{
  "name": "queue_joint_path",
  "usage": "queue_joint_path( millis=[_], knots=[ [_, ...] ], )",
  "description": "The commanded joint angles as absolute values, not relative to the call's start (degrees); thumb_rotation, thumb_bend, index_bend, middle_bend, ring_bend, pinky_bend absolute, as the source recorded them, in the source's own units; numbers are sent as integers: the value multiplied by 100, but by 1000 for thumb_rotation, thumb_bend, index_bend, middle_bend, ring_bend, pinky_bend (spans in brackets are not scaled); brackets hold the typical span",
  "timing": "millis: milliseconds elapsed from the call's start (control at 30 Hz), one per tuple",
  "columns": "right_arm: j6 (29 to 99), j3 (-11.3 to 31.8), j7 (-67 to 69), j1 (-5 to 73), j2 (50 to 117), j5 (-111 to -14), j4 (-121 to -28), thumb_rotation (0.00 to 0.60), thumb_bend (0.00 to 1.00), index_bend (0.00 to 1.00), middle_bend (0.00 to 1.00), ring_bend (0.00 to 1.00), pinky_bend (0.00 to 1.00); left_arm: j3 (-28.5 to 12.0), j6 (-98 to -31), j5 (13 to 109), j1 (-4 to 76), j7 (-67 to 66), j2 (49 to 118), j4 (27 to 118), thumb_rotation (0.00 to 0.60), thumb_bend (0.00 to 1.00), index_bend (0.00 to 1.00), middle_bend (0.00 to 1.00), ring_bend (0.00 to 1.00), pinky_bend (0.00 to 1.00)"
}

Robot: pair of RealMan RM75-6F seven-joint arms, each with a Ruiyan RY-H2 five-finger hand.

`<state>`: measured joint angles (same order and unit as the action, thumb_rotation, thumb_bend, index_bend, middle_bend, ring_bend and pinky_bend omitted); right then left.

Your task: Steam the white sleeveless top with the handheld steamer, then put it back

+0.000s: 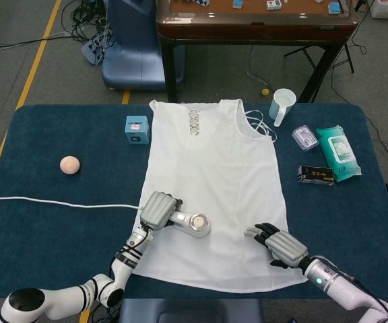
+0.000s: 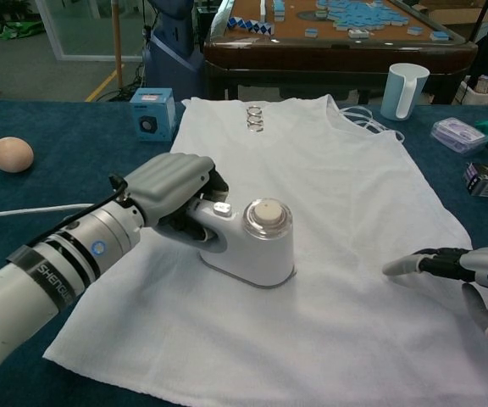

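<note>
The white sleeveless top (image 1: 214,182) (image 2: 312,203) lies flat on the blue table, neckline away from me. My left hand (image 1: 159,209) (image 2: 172,191) grips the handle of the white handheld steamer (image 1: 197,224) (image 2: 255,246), which stands base-down on the lower left part of the top. Its white cord (image 1: 59,202) (image 2: 24,210) trails off to the left. My right hand (image 1: 280,243) (image 2: 468,275) rests on the top's lower right area with fingers spread, holding nothing.
A light blue box (image 1: 137,128) and a peach ball (image 1: 69,164) sit left of the top. To the right are a pale blue cup (image 1: 281,105), a clear case (image 1: 304,137), a green wipes pack (image 1: 337,153) and a dark packet (image 1: 315,175).
</note>
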<state>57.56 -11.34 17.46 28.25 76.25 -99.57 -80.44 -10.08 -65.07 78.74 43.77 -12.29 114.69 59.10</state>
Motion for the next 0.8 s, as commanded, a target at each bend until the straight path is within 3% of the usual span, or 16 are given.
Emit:
queue_joint_path(
  millis=[33,500,800],
  knots=[
    [5768,-1142,1755,2824,7630,-9954,-8030,600,1000,0,96,5,0,-1001,-6522,7904,4374,-1239,11428,5835,600,121,797,766,642,667],
    [5774,-1171,1800,2860,7672,-9922,-7947,600,1000,0,96,5,0,-1036,-6581,7987,4309,-1099,11160,5119,600,121,797,765,640,666],
    [5696,-1203,1660,2863,7690,-9864,-7987,600,1000,0,96,5,0,-1084,-6506,7968,4375,-1099,11262,5288,600,121,797,764,639,666]
  ],
)
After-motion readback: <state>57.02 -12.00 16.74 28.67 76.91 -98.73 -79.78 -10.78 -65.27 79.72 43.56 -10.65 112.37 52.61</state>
